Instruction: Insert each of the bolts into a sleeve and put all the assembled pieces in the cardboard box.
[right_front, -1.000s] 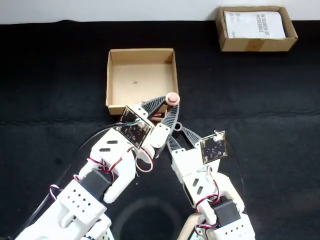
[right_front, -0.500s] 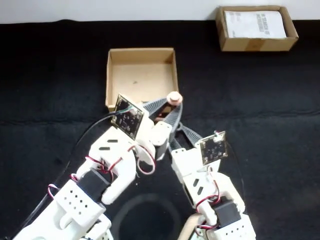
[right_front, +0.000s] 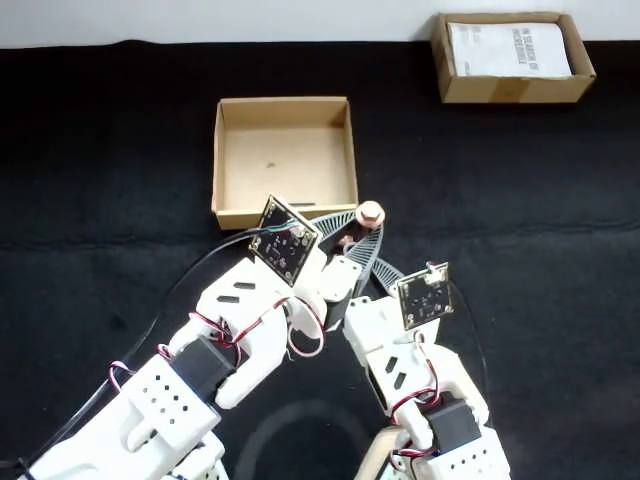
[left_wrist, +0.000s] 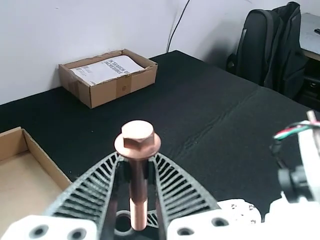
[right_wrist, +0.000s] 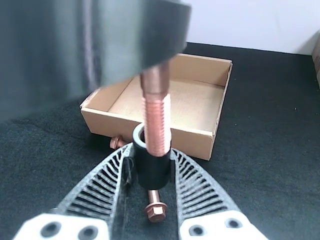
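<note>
Bolt: held upright, head uppermost, so that the threaded end hangs free for insertion.
Left gripper: clamped on the shank just under the head, leaving the thread uncovered.
Sleeve: black, kept upright with its bore facing up, directly beneath the thread.
Right gripper: closed on the sleeve's sides, so the mouth is left unobstructed.
Alignment: the thread's tip is seen at the sleeve's rim. Whether it has entered cannot be told.
Cardboard box: set open-topped just beyond both grippers; a short carry is judged to suffice once the pair is joined.
Spare bolts: two are left lying on the table, one below the sleeve, one beside the box wall.
</note>
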